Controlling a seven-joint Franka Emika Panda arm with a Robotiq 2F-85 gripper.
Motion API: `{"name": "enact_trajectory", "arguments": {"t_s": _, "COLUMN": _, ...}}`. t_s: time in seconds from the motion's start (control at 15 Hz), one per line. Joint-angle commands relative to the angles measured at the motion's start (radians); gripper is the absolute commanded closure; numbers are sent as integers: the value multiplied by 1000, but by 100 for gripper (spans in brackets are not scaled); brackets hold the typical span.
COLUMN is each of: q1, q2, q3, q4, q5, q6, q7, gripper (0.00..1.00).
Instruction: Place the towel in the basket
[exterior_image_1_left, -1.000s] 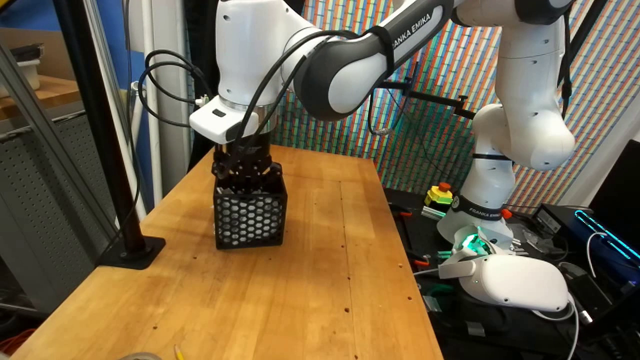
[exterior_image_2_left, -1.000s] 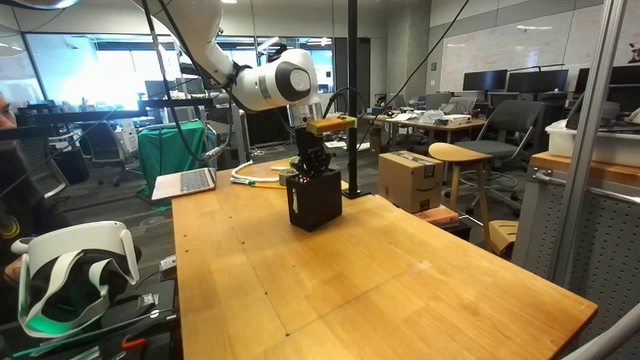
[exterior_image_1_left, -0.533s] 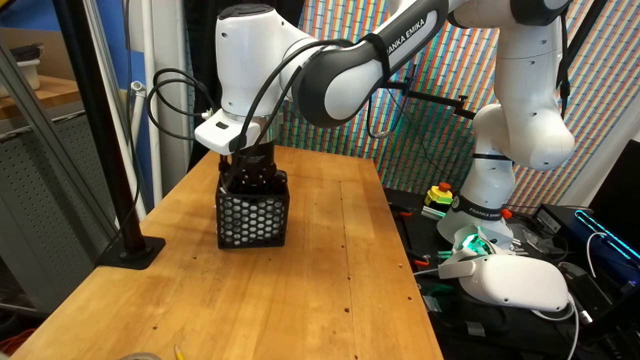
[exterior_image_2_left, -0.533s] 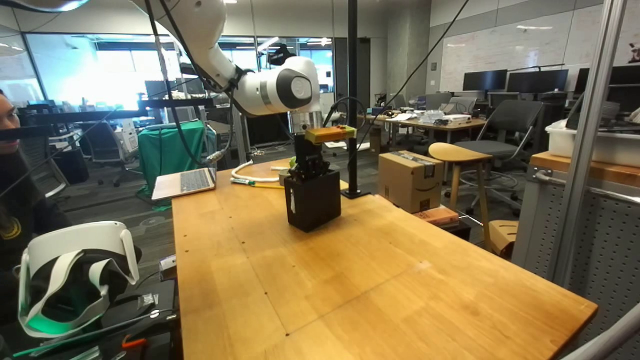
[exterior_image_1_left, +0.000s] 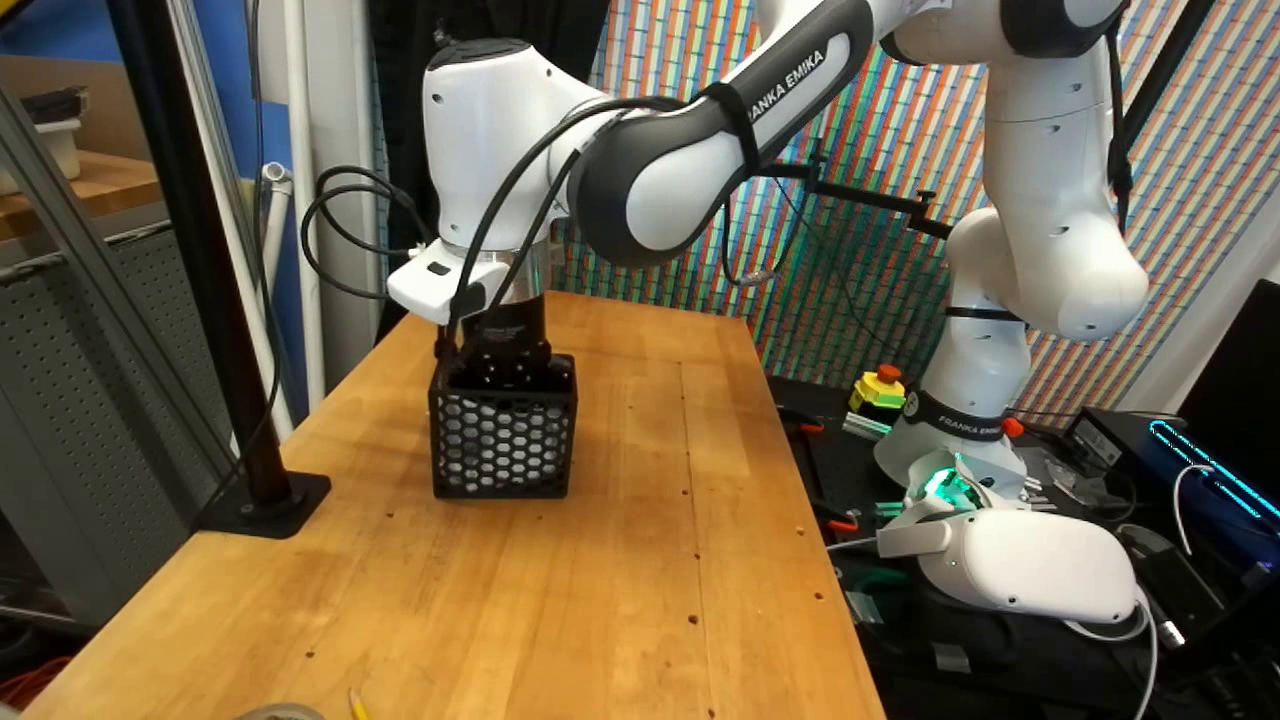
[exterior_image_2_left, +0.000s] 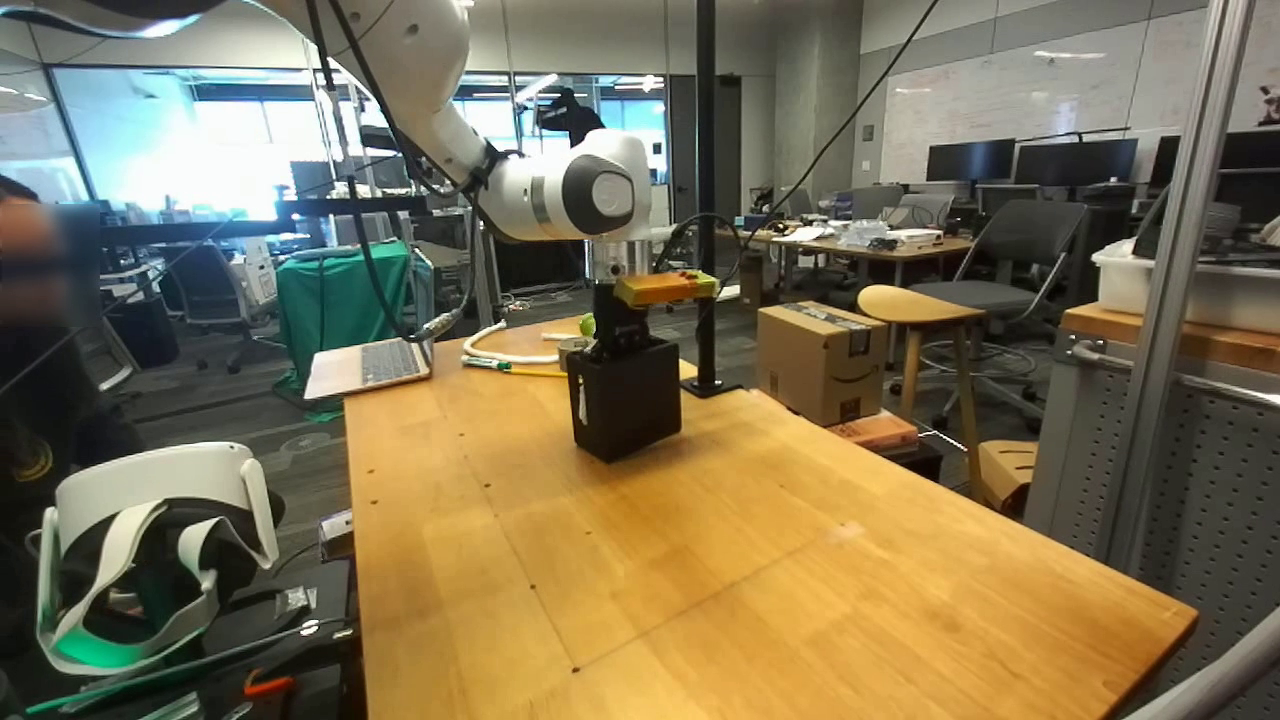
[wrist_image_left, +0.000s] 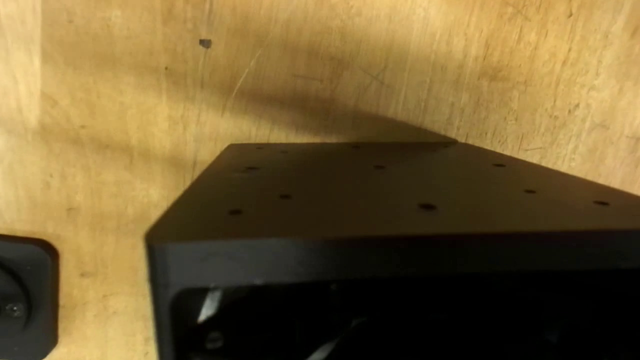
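Wrist view: the rim and perforated outer wall of the basket (wrist_image_left: 340, 255) fill much of the lower field, with only darkness and a few pale streaks inside. In both exterior views, the gripper (exterior_image_1_left: 508, 372) has descended over the last second, its linkage now partly sunk behind the rim; the basket has shifted only slightly on the table (exterior_image_1_left: 640, 540). The towel (exterior_image_1_left: 503, 437) lies within the basket, its white showing through the hexagonal holes in an exterior view. Placement is therefore judged nearly complete, the descent probably serving to press the cloth down; release, if needed, and withdrawal would remain. The fingers are together; their tips are hidden by the walls, and whether cloth is pinched between them cannot be told. Pose, in the same exterior view: the arm (exterior_image_1_left: 490, 150) reaches from its base at the right across to the left side of the table, forearm sloping down leftward, the last link nearly upright and pointing into the basket. A black pole (exterior_image_1_left: 195, 230) stands to the left, its foot apart from the basket.
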Motion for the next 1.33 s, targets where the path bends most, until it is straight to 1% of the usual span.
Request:
{"name": "enact_trajectory", "arguments": {"t_s": 0.0, "q1": -48, "q2": 89, "q3": -8, "q4": 41, "q5": 71, "q6": 23, "q7": -20, "gripper": 95}}
{"name": "enact_trajectory", "arguments": {"t_s": 0.27, "q1": -73, "q2": 121, "q3": -32, "q4": 71, "q5": 115, "q6": 15, "q7": 19, "gripper": 95}}
{"name": "enact_trajectory", "arguments": {"t_s": 0.4, "q1": -75, "q2": 131, "q3": -46, "q4": 90, "q5": 117, "q6": 1, "q7": 55, "gripper": 95}}
{"name": "enact_trajectory", "arguments": {"t_s": 0.6, "q1": -66, "q2": 113, "q3": -55, "q4": 105, "q5": 99, "q6": -14, "q7": 109, "gripper": 95}}
{"name": "enact_trajectory", "arguments": {"t_s": 0.93, "q1": -27, "q2": 40, "q3": -62, "q4": 76, "q5": 18, "q6": -35, "q7": 200, "gripper": 95}}
{"name": "enact_trajectory", "arguments": {"t_s": 1.27, "q1": 27, "q2": -69, "q3": -53, "q4": 11, "q5": -126, "q6": -37, "q7": 290, "gripper": 95}}
